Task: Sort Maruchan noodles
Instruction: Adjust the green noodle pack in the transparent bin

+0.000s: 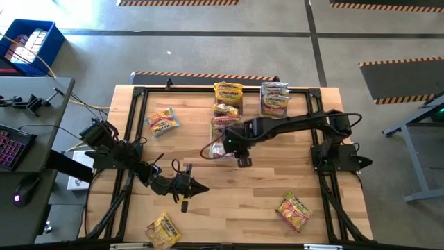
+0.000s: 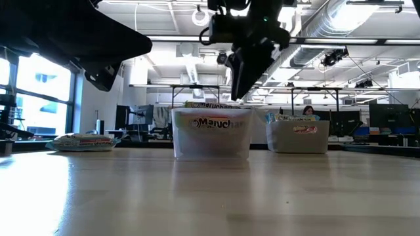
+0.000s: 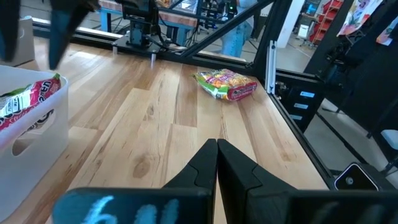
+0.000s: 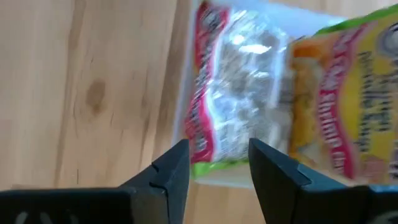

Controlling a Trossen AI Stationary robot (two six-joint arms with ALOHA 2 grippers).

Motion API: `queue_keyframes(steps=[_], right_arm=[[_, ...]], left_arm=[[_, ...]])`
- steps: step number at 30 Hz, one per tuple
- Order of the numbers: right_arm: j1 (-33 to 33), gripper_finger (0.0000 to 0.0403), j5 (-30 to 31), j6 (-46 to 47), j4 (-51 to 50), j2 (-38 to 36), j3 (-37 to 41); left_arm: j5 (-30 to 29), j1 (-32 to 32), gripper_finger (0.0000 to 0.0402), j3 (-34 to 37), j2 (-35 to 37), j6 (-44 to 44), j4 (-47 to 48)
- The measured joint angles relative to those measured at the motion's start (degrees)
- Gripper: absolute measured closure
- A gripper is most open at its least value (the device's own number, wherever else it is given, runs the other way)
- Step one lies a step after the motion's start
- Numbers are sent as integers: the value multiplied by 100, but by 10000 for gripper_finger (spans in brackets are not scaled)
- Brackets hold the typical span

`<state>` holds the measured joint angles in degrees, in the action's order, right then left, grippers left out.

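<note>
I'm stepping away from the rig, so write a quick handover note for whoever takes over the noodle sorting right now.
Left gripper: shut, empty, parked over the table's near left.
Right gripper: open, empty, hovering over the middle bin, which holds red-and-green packets.
Done: noodles also sit in the yellow-packet bin and the far-right bin.
Left: three loose packets, one far left, one near left, one near right.

Right gripper [image 1: 232, 148] over a bin [image 1: 223, 132] of packets; 3 loose packets [image 1: 164, 121] on table [image 1: 229, 201].
</note>
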<state>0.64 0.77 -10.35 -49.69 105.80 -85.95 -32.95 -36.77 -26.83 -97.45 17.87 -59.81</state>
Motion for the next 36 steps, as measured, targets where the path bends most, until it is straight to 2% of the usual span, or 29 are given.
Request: queue_keyframes(steps=[22, 29, 36], right_arm=[[-28, 260, -154, 929, 234, 120, 258], [-28, 260, -543, 1196, 232, 120, 258], [-87, 260, -338, 1180, 236, 120, 258]], left_arm=[[88, -2, 399, 0, 0, 6, -6], [90, -2, 399, 0, 0, 4, -6], [90, -2, 399, 0, 0, 4, -6]])
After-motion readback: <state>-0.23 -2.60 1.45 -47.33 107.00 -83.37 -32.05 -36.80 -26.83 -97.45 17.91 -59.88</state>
